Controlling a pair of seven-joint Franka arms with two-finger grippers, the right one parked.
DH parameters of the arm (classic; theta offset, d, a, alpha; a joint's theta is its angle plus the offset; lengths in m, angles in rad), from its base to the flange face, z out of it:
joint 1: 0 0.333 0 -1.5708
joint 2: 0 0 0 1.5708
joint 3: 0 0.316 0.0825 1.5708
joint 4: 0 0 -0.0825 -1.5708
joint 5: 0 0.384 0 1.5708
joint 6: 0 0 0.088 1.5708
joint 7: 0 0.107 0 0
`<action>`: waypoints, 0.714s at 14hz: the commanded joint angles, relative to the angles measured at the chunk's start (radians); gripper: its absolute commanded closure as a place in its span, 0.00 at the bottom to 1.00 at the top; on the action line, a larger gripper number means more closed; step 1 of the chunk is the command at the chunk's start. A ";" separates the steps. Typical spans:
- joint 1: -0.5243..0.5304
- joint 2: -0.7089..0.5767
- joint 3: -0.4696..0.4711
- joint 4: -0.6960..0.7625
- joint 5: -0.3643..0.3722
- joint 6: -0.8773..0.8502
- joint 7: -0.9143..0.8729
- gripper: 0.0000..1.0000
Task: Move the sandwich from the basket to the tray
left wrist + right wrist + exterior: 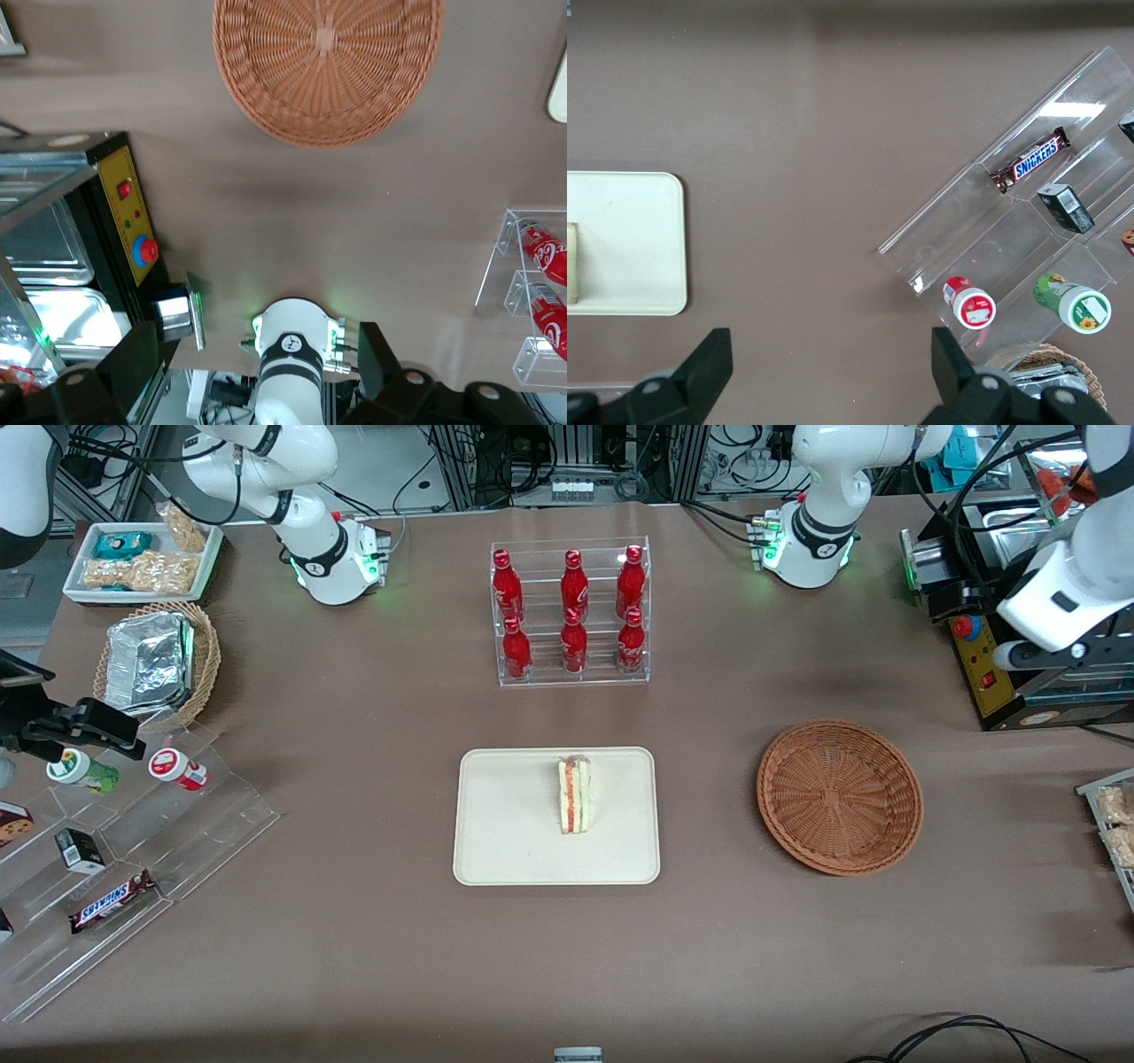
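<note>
One arm raised, gripper [257, 372] jaws seemingly apart

The working arm is glossy white with rounded segments, black joint bands and a green-lit base, ending in a gripper [252, 381] with matte black blocky fingers [137, 363].

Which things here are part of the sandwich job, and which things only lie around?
Part of the job:
- sandwich, standing on the tray
- tray
- basket, with nothing in it
- gripper, open, raised near the working arm's end of the table

Only lying around:
- red bottles in a clear rack
- Snickers bar
- foil containers
</note>
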 commanded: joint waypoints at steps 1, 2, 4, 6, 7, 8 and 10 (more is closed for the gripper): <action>0.013 0.024 -0.010 0.117 0.014 -0.029 0.030 0.00; 0.012 0.024 -0.011 0.132 0.003 -0.029 0.034 0.00; 0.009 0.019 -0.011 0.133 0.002 -0.014 0.037 0.00; 0.001 0.019 -0.018 0.131 0.002 -0.021 0.025 0.00; 0.000 0.019 -0.019 0.133 0.005 -0.032 0.036 0.00; 0.000 0.019 -0.019 0.130 0.002 -0.046 0.027 0.00; -0.002 0.022 -0.028 0.125 -0.017 -0.008 0.025 0.00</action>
